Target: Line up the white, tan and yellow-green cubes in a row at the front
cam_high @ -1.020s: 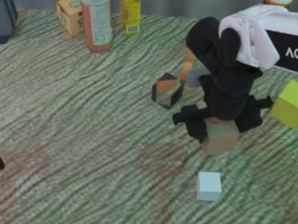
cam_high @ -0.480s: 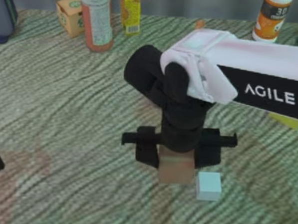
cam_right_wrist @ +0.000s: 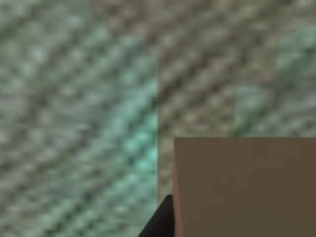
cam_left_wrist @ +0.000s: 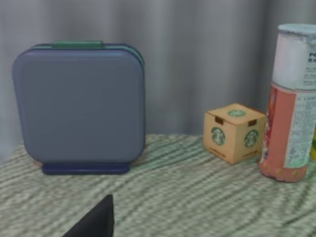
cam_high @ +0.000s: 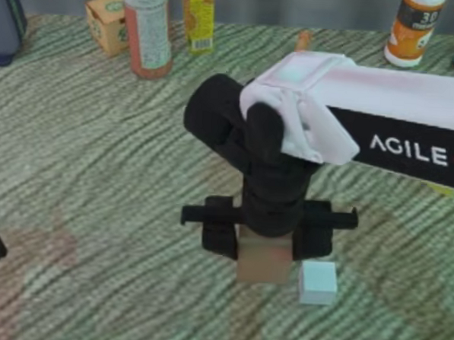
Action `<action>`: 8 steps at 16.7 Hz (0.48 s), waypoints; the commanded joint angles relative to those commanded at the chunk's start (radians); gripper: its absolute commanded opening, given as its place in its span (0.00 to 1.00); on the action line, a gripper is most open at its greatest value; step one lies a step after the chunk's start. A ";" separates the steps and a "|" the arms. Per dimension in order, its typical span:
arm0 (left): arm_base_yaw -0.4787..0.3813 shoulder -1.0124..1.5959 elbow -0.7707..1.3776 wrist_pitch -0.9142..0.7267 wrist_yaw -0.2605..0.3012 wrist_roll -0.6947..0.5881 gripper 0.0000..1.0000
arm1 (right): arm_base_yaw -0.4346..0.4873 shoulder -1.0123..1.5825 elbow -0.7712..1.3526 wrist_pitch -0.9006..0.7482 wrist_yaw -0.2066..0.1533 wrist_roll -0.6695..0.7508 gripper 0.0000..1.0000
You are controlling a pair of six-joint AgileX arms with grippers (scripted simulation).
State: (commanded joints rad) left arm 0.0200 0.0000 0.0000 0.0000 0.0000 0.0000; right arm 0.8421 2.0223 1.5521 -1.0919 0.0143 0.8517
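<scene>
The right gripper [cam_high: 265,244] is positioned over the front-centre area of the table [cam_high: 97,171], pointing straight down, with the right arm reaching in from the top view's right edge. Its fingers are closed onto the tan cube [cam_high: 264,263], one on each side of it, spread only as wide as the cube itself. The cube's lower portion projects below the gripper body; whether it rests on the table surface or hangs just above it cannot be told. In the right wrist view the tan cube [cam_right_wrist: 244,187] fills the near corner, with one dark fingertip [cam_right_wrist: 160,222] against its edge. The white cube [cam_high: 317,282] sits on the table just beside the tan cube, on the side toward the top view's right, with a narrow gap between them. The yellow-green cube [cam_high: 443,190] is almost wholly hidden under the right arm; only a sliver shows. The left arm is parked at the top view's left edge; the state of its fingers cannot be told.
</scene>
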 joint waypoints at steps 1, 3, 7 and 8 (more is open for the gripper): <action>0.000 0.000 0.000 0.000 0.000 0.000 1.00 | 0.000 0.008 -0.018 0.024 0.000 0.001 0.00; 0.000 0.000 0.000 0.000 0.000 0.000 1.00 | 0.001 0.033 -0.064 0.102 0.001 0.003 0.00; 0.000 0.000 0.000 0.000 0.000 0.000 1.00 | 0.007 0.075 -0.142 0.225 0.002 0.004 0.00; 0.000 0.000 0.000 0.000 0.000 0.000 1.00 | 0.008 0.078 -0.145 0.229 0.002 0.005 0.00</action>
State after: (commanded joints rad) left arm 0.0200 0.0000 0.0000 0.0000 0.0000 0.0000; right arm 0.8497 2.1007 1.4068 -0.8626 0.0162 0.8565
